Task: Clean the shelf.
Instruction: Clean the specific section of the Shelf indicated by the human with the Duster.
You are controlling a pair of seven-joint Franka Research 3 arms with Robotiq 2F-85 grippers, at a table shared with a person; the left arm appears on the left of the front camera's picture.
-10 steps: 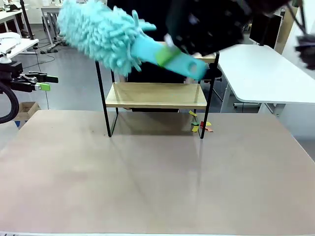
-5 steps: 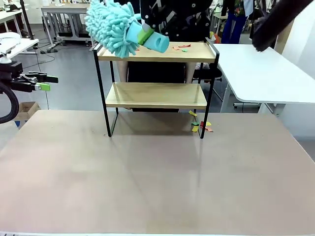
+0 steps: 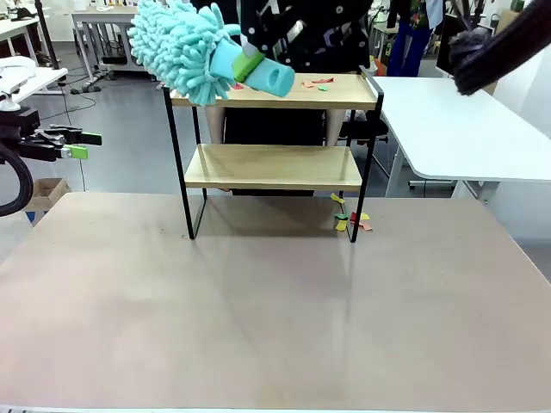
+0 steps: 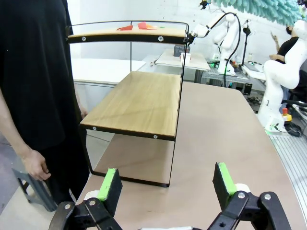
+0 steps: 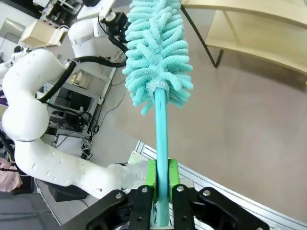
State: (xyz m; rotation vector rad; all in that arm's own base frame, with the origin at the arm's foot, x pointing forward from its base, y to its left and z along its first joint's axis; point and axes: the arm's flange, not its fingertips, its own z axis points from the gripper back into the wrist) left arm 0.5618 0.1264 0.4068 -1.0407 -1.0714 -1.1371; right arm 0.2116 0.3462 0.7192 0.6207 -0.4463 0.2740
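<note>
The shelf (image 3: 271, 165) stands at the table's far side, two wooden boards in a thin black frame. Coloured paper scraps (image 3: 317, 83) lie on its top board. My right gripper (image 3: 253, 64) is shut on the handle of a teal fluffy duster (image 3: 183, 47), whose head hovers over the top board's left end. In the right wrist view the fingers (image 5: 151, 178) clamp the handle below the duster head (image 5: 158, 52). My left gripper (image 3: 73, 144) stays off the table's left edge, open. In its own view the left gripper (image 4: 167, 182) faces the shelf (image 4: 139, 103) end-on.
More scraps (image 3: 349, 219) lie on the table by the shelf's right leg. A person in black (image 4: 38, 72) stands behind the shelf, one hand (image 4: 36, 165) hanging. A white table (image 3: 465, 129) stands at the back right. The brown tabletop (image 3: 275, 310) spreads in front.
The duster has swung away from the camera up to the shelf's top left, then shifted slightly left. The left arm has not moved.
</note>
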